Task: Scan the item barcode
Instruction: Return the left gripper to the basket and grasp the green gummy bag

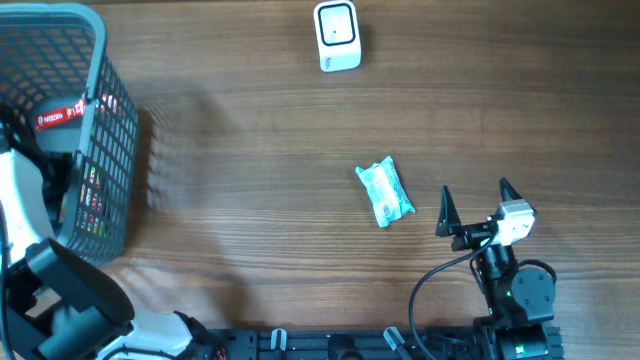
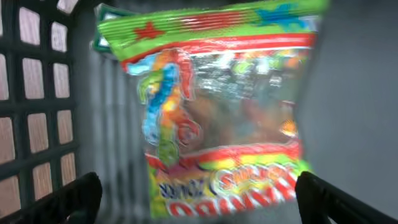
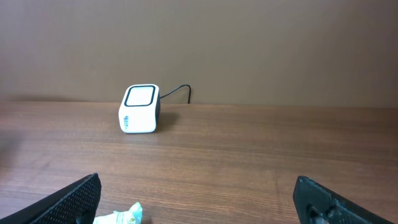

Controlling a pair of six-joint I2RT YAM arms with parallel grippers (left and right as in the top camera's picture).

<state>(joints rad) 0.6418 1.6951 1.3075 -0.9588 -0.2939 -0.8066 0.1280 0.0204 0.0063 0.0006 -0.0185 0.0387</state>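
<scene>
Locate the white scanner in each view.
Overhead: white scanner top centre.
Left wrist: not in it.
Right wrist: white scanner left of centre, far side.
Shared landmark: green packet, right of centre overhead, bottom left in right wrist.

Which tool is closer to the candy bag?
Left. The left tool is inside the basket, right in front of the candy bag. The right tool is far away, over the table.
</scene>
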